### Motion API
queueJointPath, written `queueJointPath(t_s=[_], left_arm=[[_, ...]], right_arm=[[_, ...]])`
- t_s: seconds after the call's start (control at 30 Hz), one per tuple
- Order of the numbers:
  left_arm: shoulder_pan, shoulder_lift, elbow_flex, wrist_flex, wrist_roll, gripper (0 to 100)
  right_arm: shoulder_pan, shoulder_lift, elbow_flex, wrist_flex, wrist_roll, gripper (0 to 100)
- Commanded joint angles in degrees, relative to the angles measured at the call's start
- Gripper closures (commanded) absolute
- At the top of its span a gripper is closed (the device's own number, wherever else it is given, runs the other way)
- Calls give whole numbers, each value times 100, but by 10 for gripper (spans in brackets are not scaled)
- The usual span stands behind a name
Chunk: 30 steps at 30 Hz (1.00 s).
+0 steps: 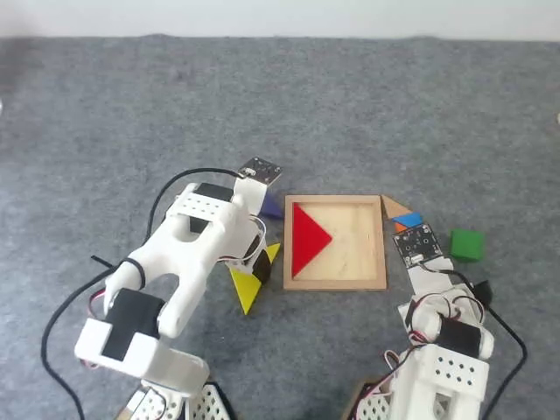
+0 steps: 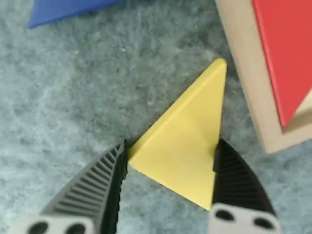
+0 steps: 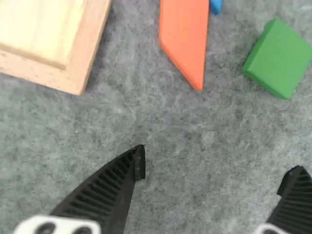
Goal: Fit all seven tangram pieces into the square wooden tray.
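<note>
The square wooden tray (image 1: 378, 242) lies mid-table with a red triangle (image 1: 306, 238) flat in its left half. Just left of the tray a yellow triangle (image 2: 187, 146) rests on the grey carpet. My left gripper (image 2: 170, 151) is shut on it, one finger on each side. The tray's wall (image 2: 243, 73) and the red triangle (image 2: 287, 53) are close beside it. My right gripper (image 3: 214, 165) hangs open over bare carpet right of the tray, holding nothing. Ahead of it lie an orange parallelogram (image 3: 185, 39) and a green square (image 3: 278, 58).
A dark blue triangle (image 1: 271, 208) lies at the tray's upper left corner. A tan triangle (image 1: 395, 206) and a small blue piece (image 1: 408, 220) sit by its upper right corner. The green square (image 1: 466, 244) lies farthest right. Open carpet stretches behind the tray.
</note>
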<state>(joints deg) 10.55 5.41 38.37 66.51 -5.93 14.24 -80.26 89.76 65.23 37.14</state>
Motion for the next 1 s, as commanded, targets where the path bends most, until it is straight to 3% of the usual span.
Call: queueJointPath(t_s=[0.0,0.97], left_arm=[[26,53,75,9,-35,815],[18,0,-752,826,18,836]], right_arm=[[57,-57,-26,-92,-18,568],[48,-57,-26,-92,-18,568]])
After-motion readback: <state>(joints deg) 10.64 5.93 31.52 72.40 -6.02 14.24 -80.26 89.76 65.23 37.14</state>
